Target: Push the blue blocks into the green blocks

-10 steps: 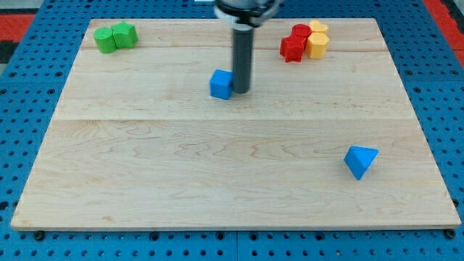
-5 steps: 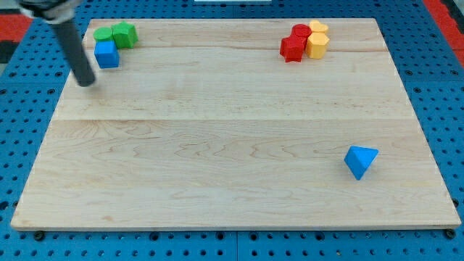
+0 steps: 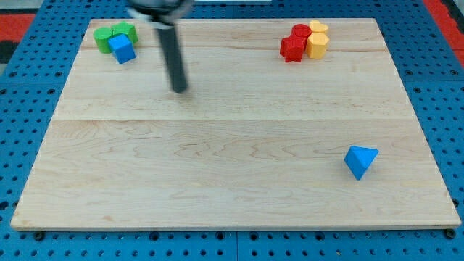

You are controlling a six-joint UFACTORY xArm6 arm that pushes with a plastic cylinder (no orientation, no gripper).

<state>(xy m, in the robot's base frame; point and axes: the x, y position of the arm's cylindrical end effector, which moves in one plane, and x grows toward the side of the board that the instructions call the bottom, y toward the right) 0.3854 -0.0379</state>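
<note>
blue cube [image 3: 123, 48] now against green blocks [image 3: 114, 35] | my tip [image 3: 179, 89] has swung right, clear of it | no fingers on this rod, nothing held

One blue cube [image 3: 123, 49] is placed against two green blocks [image 3: 114, 36] at the bench's [image 3: 217, 167] top left. My tip [image 3: 179, 89] is set to its right, apart. A blue wedge [image 3: 360, 160] is found bottom right.

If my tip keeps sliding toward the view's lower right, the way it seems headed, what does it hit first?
Most likely the blue triangular block. From my tip, only bare board shows along that diagonal before it. The blue cube sits against the green blocks, behind the tip.
</note>
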